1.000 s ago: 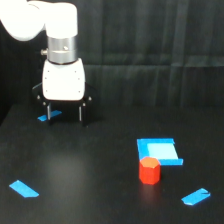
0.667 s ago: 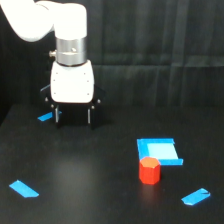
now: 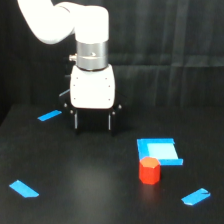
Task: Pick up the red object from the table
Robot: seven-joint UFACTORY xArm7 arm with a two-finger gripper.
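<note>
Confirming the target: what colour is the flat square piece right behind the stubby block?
Light blue, seen in the exterior view.

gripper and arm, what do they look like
The arm is glossy white with rounded links, ending in a silver metallic cylinder. Below sits a boxy white gripper housing with two thin dark fingers and a dark cable at its side.

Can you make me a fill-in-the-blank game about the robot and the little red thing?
1. The pincer is open and holds ____.
2. The red object stands right in front of a flat ____ square.
3. The table is colored ____.
4. The red object sits toward the exterior view's ____ of the pincer.

Missing words: nothing; blue; black; right
</note>
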